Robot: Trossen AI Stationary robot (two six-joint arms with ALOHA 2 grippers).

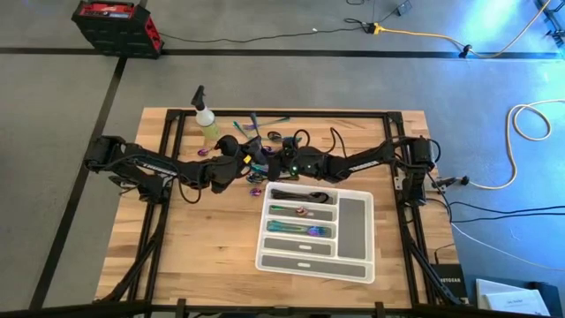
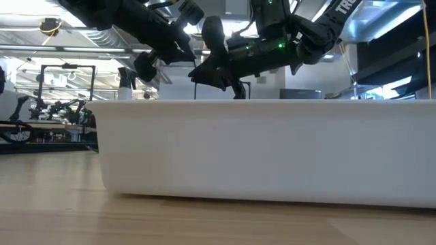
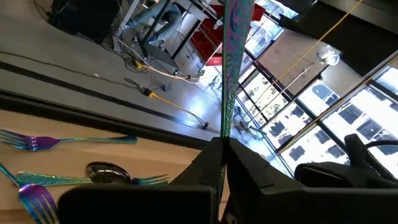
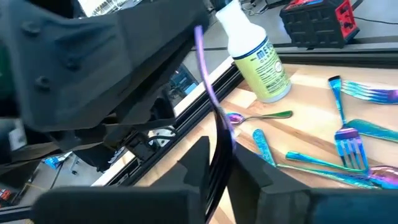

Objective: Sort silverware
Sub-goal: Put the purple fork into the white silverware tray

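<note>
The left gripper (image 3: 222,163) pinched an iridescent handle (image 3: 231,68) upright between its fingers; the right gripper (image 4: 219,163) also clamped that utensil. A few pieces lay in the tray (image 1: 355,223); several loose forks (image 3: 37,142) remained on the far surface (image 1: 194,238).

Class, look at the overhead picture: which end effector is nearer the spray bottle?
Left. The left end effector sits just right of and in front of the spray bottle; the right end effector lies beyond it, farther right.
</note>
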